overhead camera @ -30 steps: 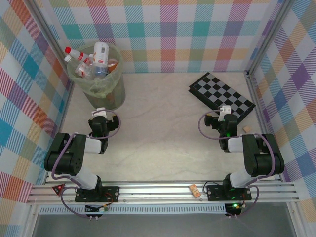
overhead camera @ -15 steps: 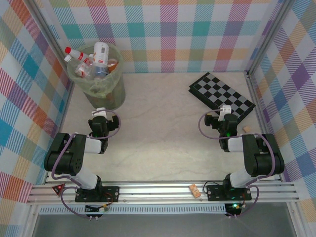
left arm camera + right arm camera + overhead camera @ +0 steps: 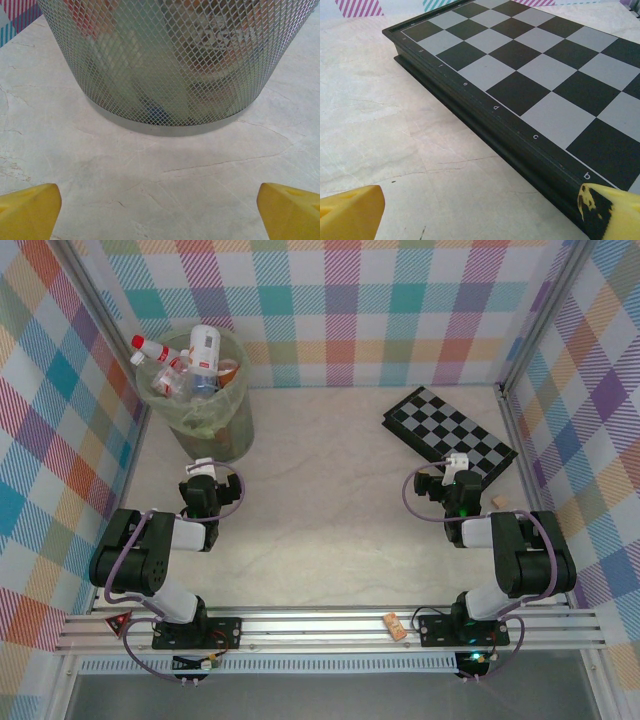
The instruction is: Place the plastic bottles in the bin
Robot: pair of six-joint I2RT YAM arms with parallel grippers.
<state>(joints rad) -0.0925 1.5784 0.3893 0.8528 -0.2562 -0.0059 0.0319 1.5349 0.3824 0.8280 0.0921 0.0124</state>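
The bin [image 3: 218, 432], a tall pale-green mesh wastebasket, stands at the far left of the table. Several plastic bottles [image 3: 203, 350] are piled inside it, clear and white with red labels; one with a red cap [image 3: 148, 343] pokes over the rim. My left gripper [image 3: 203, 469] rests low just in front of the bin, open and empty. In the left wrist view the bin's mesh wall [image 3: 175, 60] rises close ahead, with bottles blurred behind it, and the left gripper [image 3: 160, 212] spans bare table. My right gripper [image 3: 457, 462] is open and empty beside the checkerboard's near edge.
A black-and-white checkerboard [image 3: 448, 426] lies at the far right, and its dark side edge [image 3: 485, 125] runs diagonally before the right gripper [image 3: 480, 212]. A small tan piece [image 3: 498, 501] lies by the right wall and another [image 3: 395, 625] on the front rail. Plaid walls enclose the table.
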